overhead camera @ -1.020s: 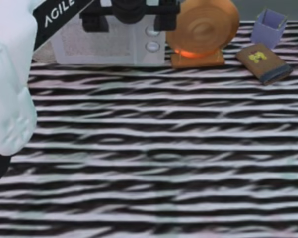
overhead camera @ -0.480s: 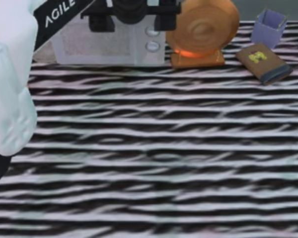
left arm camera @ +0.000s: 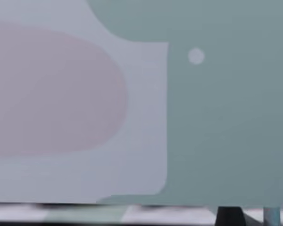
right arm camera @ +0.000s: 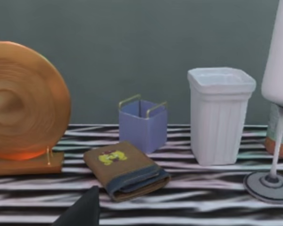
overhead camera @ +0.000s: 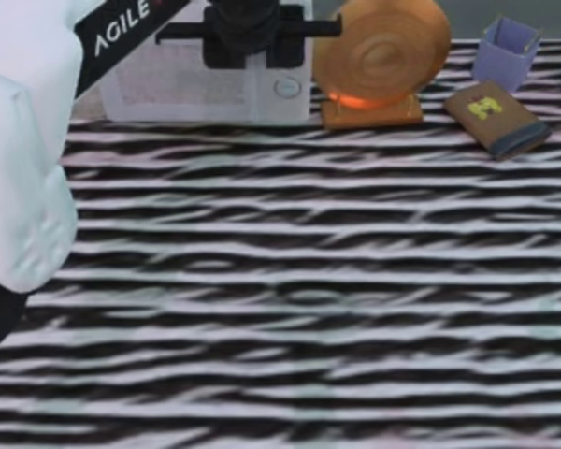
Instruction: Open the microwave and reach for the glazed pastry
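While it hangs over the top of the microwave (overhead camera: 201,89) at the table's far left, the left gripper (overhead camera: 248,37) shows its two dark fingers from above, brought together from wide apart before. Right of the microwave stands an orange disc on a stand (overhead camera: 381,56), then a brown wallet (overhead camera: 496,117) and a purple box (overhead camera: 505,51). No pastry shows.

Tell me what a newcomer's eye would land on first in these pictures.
First, the bold zebra-striped table filling the top view. Next, the left arm reaching over the white microwave at the far left edge, its left gripper dark above the door. Beside the microwave stands a big orange disc on a stand.
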